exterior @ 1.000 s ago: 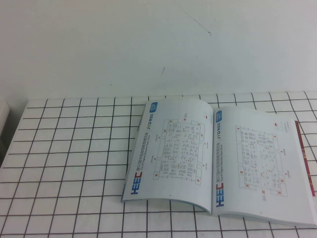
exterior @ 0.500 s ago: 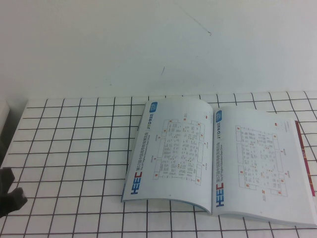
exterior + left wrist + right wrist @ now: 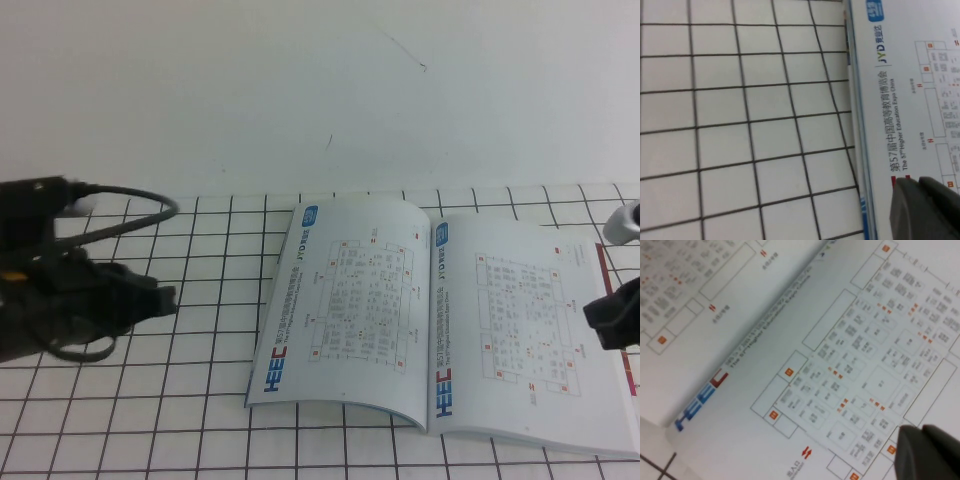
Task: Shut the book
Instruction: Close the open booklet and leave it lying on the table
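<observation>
Both arms swung in: left end effector (image 3: 165, 300) sits 9 o'clock of the book (image 3: 400, 310), right end effector (image 3: 605, 322) at 3, can't tell either's openness. I'd scoop under an outer edge.

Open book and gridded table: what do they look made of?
Open white printed book: thin paper, apparently smooth; left page bows upward. Black-gridded white table: matte, cloth or laminate, unclear. Left gripper hovers left of the book; right gripper above its right page.
</observation>
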Robot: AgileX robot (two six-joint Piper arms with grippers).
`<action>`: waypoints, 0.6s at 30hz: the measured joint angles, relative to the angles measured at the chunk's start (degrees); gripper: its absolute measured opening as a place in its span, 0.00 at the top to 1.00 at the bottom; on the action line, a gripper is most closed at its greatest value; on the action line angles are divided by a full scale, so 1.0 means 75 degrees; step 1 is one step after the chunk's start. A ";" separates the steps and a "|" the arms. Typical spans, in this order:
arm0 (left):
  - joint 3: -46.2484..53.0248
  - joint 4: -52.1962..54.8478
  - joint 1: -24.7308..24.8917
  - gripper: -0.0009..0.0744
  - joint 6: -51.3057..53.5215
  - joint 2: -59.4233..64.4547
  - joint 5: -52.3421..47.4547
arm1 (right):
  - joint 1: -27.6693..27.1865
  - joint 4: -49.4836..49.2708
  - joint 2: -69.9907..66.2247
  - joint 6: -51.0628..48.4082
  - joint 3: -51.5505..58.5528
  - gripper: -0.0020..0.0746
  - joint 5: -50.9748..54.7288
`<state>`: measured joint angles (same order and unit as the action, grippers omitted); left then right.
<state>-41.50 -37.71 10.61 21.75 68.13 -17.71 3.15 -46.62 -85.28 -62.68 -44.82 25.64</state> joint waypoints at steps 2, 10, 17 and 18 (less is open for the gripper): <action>-0.0388 -0.0116 0.0257 0.99 0.0181 0.0613 0.0000 | 0.0000 -0.0093 -0.0446 -0.0068 -0.0090 0.98 -0.0082; -0.1717 -0.0240 0.0765 0.99 0.0461 0.2919 0.0027 | 0.0000 -0.0198 -0.1923 -0.0214 -0.0122 0.98 -0.0445; -0.2232 -0.0293 0.0765 0.99 0.0569 0.4449 0.0664 | 0.0000 -0.0229 -0.2251 -0.0236 -0.0165 0.98 -0.0474; -0.2333 -0.0306 0.0765 0.99 0.0583 0.4733 0.0738 | 0.0000 -0.0229 -0.2258 -0.0252 -0.0161 0.98 -0.0474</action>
<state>-59.00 -40.01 16.34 26.13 103.63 -12.18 3.15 -48.34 -102.21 -64.57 -46.02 22.09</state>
